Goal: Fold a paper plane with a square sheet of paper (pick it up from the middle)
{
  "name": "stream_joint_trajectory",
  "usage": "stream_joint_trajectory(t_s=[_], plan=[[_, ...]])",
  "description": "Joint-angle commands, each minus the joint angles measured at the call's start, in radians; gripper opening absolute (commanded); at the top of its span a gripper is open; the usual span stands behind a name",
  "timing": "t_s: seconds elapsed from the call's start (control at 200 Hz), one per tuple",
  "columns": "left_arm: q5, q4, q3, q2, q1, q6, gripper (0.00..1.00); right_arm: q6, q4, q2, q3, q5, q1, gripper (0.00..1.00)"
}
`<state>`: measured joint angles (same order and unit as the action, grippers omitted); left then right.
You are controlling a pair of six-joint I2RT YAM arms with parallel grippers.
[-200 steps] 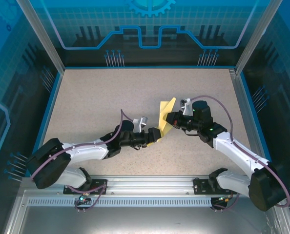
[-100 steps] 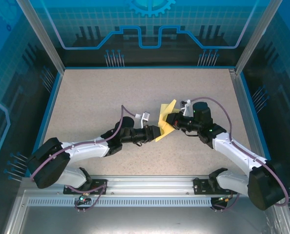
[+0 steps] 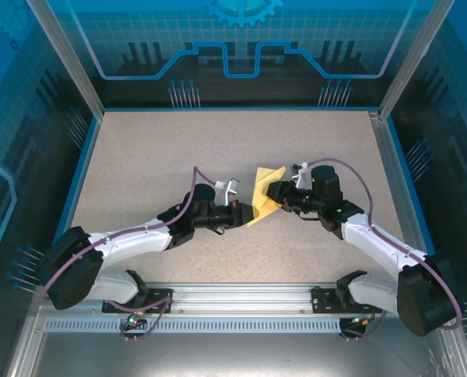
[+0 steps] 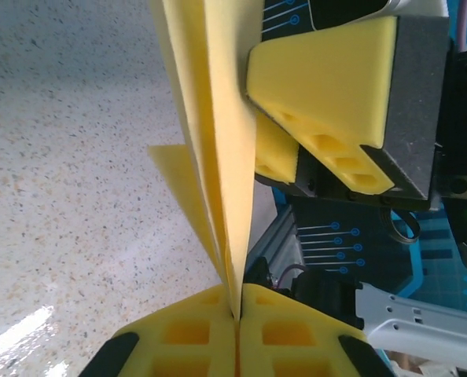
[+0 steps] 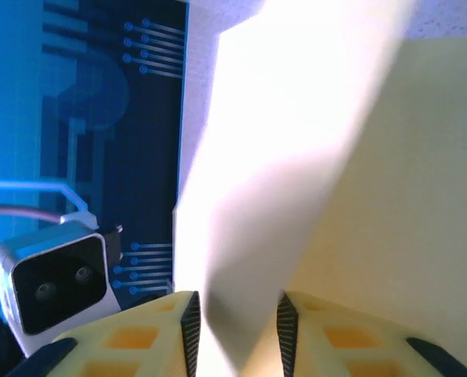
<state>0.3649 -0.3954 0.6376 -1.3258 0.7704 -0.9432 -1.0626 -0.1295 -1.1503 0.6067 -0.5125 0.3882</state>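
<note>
The pale yellow square sheet of paper (image 3: 263,191) is folded into layers and held off the table at mid-table between both arms. My left gripper (image 3: 251,210) is shut on its lower edge; in the left wrist view the folded paper (image 4: 216,141) rises straight out of the closed pads at the left gripper (image 4: 238,312). My right gripper (image 3: 274,192) stands open at the sheet's right side. In the right wrist view the paper (image 5: 296,157) passes loosely through the gap of the right gripper (image 5: 235,330). The right gripper's yellow fingers (image 4: 328,86) sit just beside the paper.
The speckled tabletop (image 3: 155,157) stretches out around the arms, bounded by blue walls (image 3: 241,63) at the back and sides. The metal rail (image 3: 233,302) with the arm bases runs along the near edge. The left wrist's camera housing (image 5: 53,283) is close to my right gripper.
My left gripper shut on the paper's lower edge. My right gripper, which was shut on the paper, has opened its jaws.
</note>
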Motion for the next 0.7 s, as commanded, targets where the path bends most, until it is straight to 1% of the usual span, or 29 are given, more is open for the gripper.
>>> stream_joint_trajectory(t_s=[0.0, 0.05, 0.115, 0.22, 0.32, 0.385, 0.44, 0.5, 0.595, 0.695], plan=[[0.015, 0.213, 0.078, 0.036, -0.024, 0.151, 0.07, 0.062, 0.093, 0.012, 0.026, 0.009, -0.032, 0.49], [-0.001, 0.326, 0.118, 0.034, -0.033, 0.224, 0.06, 0.101, 0.148, 0.015, 0.043, 0.022, -0.042, 0.54], [-0.060, 0.501, 0.178, 0.033, -0.038, 0.338, 0.06, 0.160, 0.232, 0.017, 0.069, 0.054, -0.053, 0.58], [-0.251, 0.785, 0.288, 0.028, -0.038, 0.528, 0.06, 0.235, 0.336, 0.021, 0.093, 0.092, -0.073, 0.64], [-0.546, 1.001, 0.384, 0.018, -0.027, 0.665, 0.06, 0.302, 0.427, 0.027, 0.110, 0.157, -0.087, 0.68], [-0.807, 1.138, 0.456, -0.027, 0.002, 0.733, 0.07, 0.326, 0.449, 0.027, 0.108, 0.178, -0.101, 0.70], [-1.007, 1.236, 0.516, -0.085, 0.027, 0.768, 0.07, 0.339, 0.452, 0.021, 0.102, 0.186, -0.114, 0.71], [-1.155, 1.329, 0.575, -0.155, 0.048, 0.767, 0.07, 0.352, 0.452, 0.012, 0.096, 0.185, -0.126, 0.71], [-1.284, 1.387, 0.619, -0.244, 0.100, 0.762, 0.07, 0.372, 0.458, -0.004, 0.100, 0.184, -0.140, 0.72], [-1.365, 1.426, 0.662, -0.348, 0.158, 0.769, 0.07, 0.389, 0.458, -0.014, 0.106, 0.167, -0.156, 0.73]])
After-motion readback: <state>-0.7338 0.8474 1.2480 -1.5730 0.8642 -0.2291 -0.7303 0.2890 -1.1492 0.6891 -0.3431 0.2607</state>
